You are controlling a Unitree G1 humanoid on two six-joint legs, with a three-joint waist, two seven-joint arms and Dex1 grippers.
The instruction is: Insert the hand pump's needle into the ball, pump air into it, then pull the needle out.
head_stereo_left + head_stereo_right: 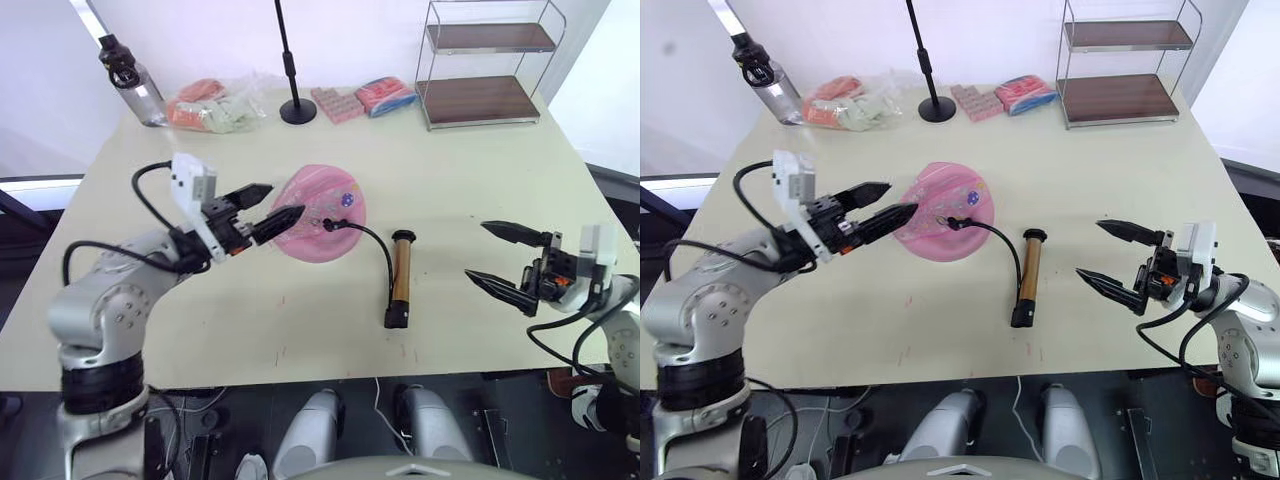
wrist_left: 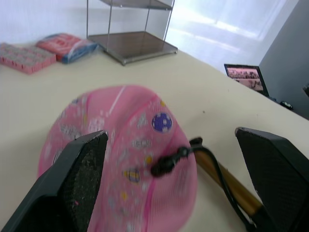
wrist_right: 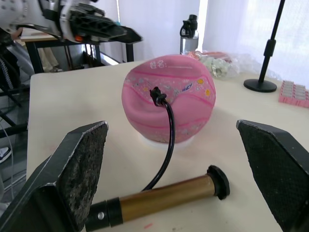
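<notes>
The needle (image 3: 156, 95) is sitting in the ball (image 1: 320, 212) mid-table; the pump (image 1: 401, 277) is lying beside it. Both grippers, left (image 1: 262, 205) and right (image 1: 497, 257), are gaping empty.

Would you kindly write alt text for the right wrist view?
A pink ball sits on a cream table with the pump's black hose plugged into it. The bronze hand pump lies in front, between the right gripper's open black fingers.
</notes>
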